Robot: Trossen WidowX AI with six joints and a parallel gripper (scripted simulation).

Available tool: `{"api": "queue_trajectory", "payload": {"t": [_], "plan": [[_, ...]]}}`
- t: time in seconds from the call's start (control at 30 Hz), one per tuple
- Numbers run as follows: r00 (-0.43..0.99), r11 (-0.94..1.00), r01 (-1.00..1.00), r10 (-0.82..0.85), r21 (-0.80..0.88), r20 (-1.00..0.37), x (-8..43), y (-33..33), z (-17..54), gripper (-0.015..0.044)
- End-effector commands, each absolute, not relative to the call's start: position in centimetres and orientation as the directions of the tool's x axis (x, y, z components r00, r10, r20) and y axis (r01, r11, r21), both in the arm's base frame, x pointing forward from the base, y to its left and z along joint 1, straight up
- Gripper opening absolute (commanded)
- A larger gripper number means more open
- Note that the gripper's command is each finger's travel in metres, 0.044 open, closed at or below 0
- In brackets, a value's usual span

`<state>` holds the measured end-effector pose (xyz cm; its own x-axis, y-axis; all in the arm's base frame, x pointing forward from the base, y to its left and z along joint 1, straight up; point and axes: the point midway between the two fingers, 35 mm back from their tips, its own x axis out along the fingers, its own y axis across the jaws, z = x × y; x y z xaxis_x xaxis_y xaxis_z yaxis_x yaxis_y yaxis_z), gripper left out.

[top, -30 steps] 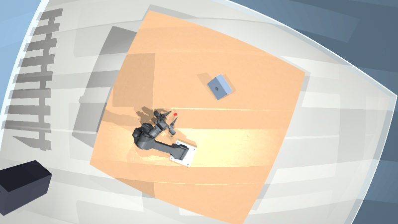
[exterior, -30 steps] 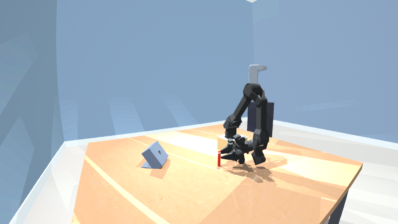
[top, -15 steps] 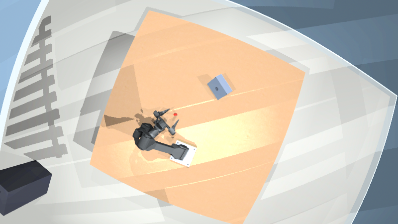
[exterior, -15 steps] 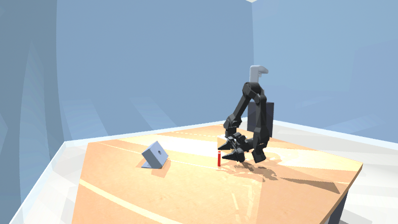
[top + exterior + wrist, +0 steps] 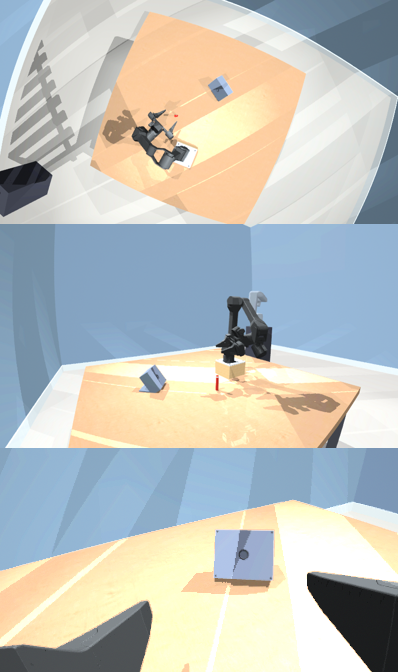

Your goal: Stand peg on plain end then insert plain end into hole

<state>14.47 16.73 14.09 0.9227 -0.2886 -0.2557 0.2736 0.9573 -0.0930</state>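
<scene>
we see a red peg [image 5: 175,115] [image 5: 217,385] with a white band near its top. the panel [image 5: 222,95] [image 5: 150,380] [image 5: 260,555] is blue-grey, dark dots at its corners, a darker streak running from twelve to seven o'clock in our wrist view. our table [image 5: 166,55] [image 5: 166,416] [image 5: 175,563] is orange-tan, streaked pale yellow; our arm [image 5: 166,161] [image 5: 233,318] is black.

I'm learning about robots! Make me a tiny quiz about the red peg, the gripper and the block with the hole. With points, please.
1. True or false: the red peg [image 5: 175,115] [image 5: 217,383] is lying on its side.
2. Is the gripper [image 5: 171,116] [image 5: 218,347] [image 5: 229,588] A) open or B) shut on the peg?
3. Fill in: the sloped panel [image 5: 222,94] [image 5: 152,379] [image 5: 260,555] has ___ hole in its face.

Key: 1 false; 2 A; 3 one
</scene>
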Motion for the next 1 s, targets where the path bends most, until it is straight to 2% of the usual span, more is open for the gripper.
{"api": "queue_trajectory", "payload": {"t": [0.0,0.5,0.73,0.97], "plan": [[0.914,0.952,0.285,-0.305,-0.114,-0.266,14.5,16.4,14.5,0.0440],[0.623,0.832,0.494,-0.541,-0.251,-0.566,15.2,12.6,10.7,0.0440],[0.442,0.802,0.523,-0.544,-0.288,-0.713,15.1,12.0,9.0,0.0440],[0.268,0.808,0.517,-0.465,-0.281,-0.844,15.1,12.2,7.6,0.0440]]}}
